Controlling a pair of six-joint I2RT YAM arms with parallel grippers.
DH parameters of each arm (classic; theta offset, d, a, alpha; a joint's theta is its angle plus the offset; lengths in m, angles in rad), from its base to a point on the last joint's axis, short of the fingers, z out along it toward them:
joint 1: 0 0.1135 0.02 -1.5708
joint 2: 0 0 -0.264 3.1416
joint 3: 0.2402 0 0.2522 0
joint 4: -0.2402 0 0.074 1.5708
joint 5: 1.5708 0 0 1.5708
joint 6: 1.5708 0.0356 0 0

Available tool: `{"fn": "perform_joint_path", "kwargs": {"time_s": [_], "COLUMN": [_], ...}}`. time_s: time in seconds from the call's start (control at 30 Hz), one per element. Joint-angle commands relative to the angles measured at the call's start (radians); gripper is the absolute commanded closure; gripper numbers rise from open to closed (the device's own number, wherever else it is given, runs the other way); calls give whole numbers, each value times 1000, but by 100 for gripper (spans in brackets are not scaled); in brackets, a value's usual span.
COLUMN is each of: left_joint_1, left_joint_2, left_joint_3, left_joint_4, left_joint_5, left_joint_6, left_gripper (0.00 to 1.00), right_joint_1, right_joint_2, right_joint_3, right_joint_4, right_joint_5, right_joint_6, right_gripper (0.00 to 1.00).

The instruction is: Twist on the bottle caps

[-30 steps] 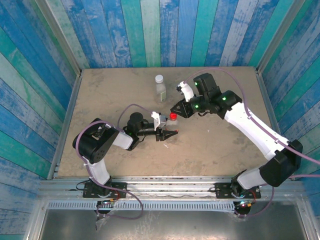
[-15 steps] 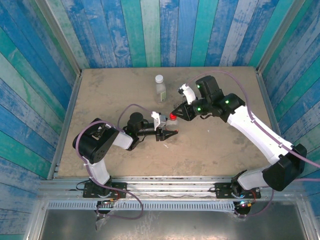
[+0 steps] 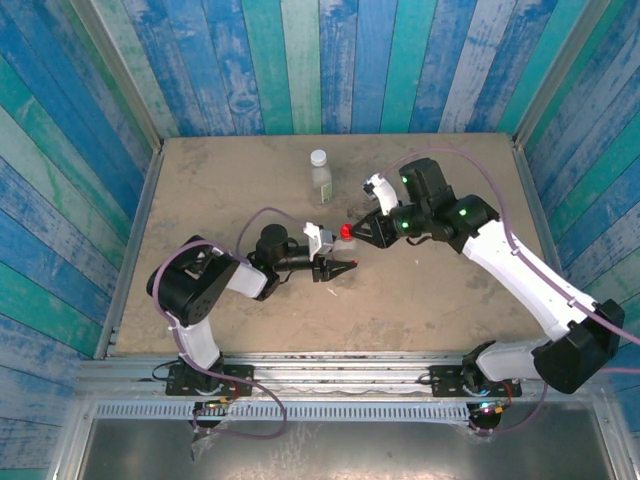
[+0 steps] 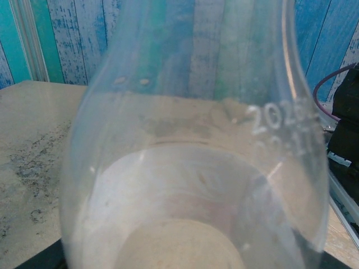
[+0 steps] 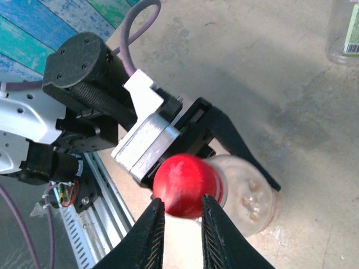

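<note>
Red cap (image 5: 187, 186), at the right gripper's (image 5: 182, 203) tips, could have cross-threaded had the bottle (image 5: 252, 199) clamped in the left gripper (image 3: 343, 266) tilted.

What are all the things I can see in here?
table: 1, tan, under everything
walls: blue-green planks, around the table
green-label bottle: 1, clear, upright at far centre
white cap: 1, on that bottle
clear bottle: 1, mid-table, in the left tool
red cap: 1, atop the clear bottle
left arm, right arm: 2, white and black, near edge
left tool: 1, black, shut on the clear bottle
right tool: 1, black, fingertips at the red cap; grip unclear
</note>
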Motion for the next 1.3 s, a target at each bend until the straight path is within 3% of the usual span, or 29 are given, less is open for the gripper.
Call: {"fn": "perform_joint_path", "kwargs": {"time_s": [0.0, 0.13, 0.27, 0.37, 0.73, 0.9, 1.27], "left_joint_1": [0, 0, 1, 0, -1, -1, 0], "left_joint_2": [56, 55, 53, 51, 44, 49, 57], "left_joint_3": [-2, -6, -7, -10, -13, -9, -1], "left_joint_4": [-103, -104, -103, -103, -102, -104, -109], "left_joint_5": [-21, -21, -21, -22, -22, -29, -41], "left_joint_6": [-18, -17, -15, -12, -16, -19, -28], "left_gripper": [42, 42, 41, 42, 42, 42, 42], "right_joint_1": [4, 5, -17, -31, -35, -35, -13], "right_joint_2": [-29, -43, -30, 0, 117, 74, -73], "right_joint_3": [-25, -23, 12, 47, 114, 52, -84], "right_joint_4": [-35, -34, -24, -11, -9, -6, 22], "right_joint_5": [-30, 8, 53, 55, -48, -71, -90], "right_joint_6": [25, 32, 44, 50, 14, 31, 104], "right_gripper": [75, 73, 61, 59, 73, 79, 82]}}
